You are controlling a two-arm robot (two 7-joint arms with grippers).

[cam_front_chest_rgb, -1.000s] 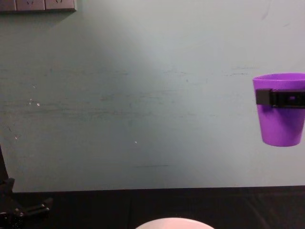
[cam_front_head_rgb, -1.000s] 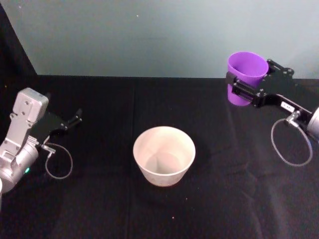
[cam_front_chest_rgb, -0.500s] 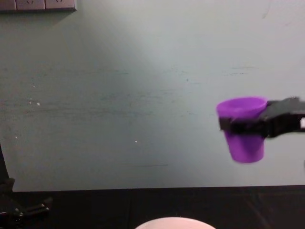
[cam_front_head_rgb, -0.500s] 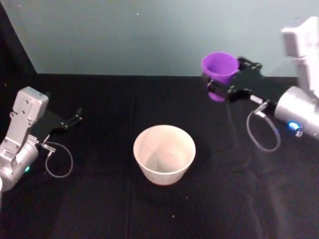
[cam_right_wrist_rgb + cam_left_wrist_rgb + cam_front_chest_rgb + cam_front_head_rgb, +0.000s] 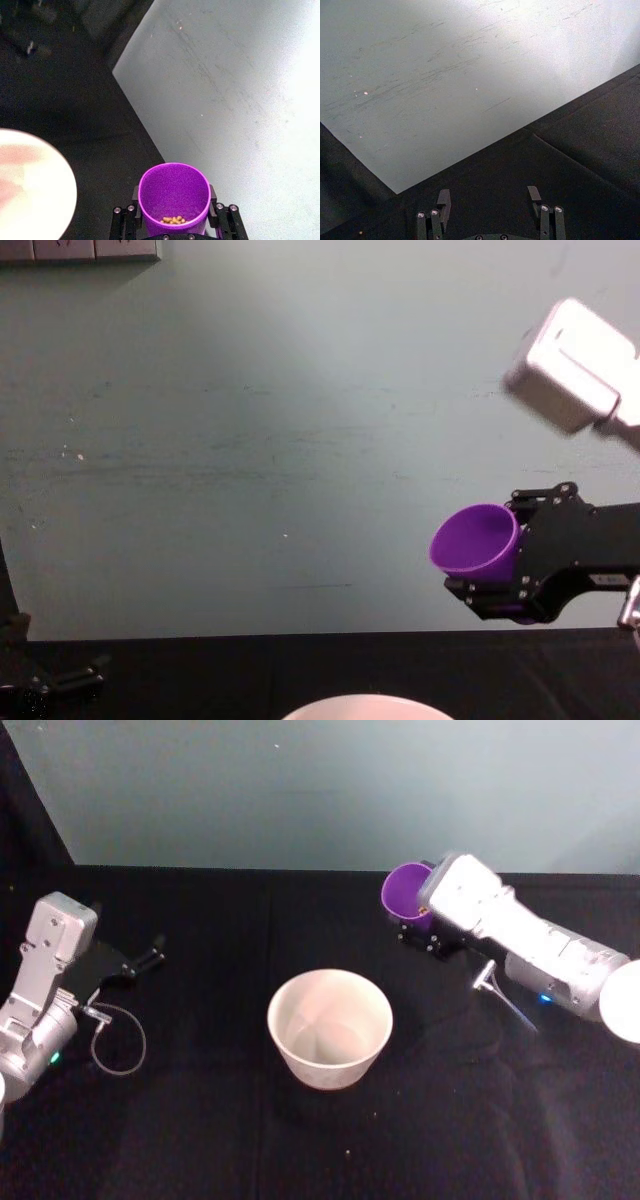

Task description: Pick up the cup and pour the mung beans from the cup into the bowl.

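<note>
The purple cup point(image 5: 406, 890) hangs above the black table, behind and to the right of the bowl point(image 5: 330, 1025), and tilts with its mouth toward the bowl. My right gripper point(image 5: 418, 923) is shut on the cup's wall. In the right wrist view a few mung beans point(image 5: 173, 219) lie inside the cup point(image 5: 174, 192), and the bowl's pale rim point(image 5: 67, 187) sits off to one side. The chest view has the cup point(image 5: 472, 538) leaning left in the right gripper point(image 5: 492, 562), above the bowl's rim point(image 5: 365, 704). My left gripper point(image 5: 143, 962) rests open at the table's left.
A black cloth point(image 5: 200, 1140) covers the table, which ends at a pale teal wall point(image 5: 300, 790). A loose cable loop point(image 5: 120, 1045) hangs from the left arm. A dark panel point(image 5: 25, 820) stands at the far left corner.
The right arm has carried the cup left and down toward the bowl and tipped its mouth toward the bowl. The left arm has not moved.
</note>
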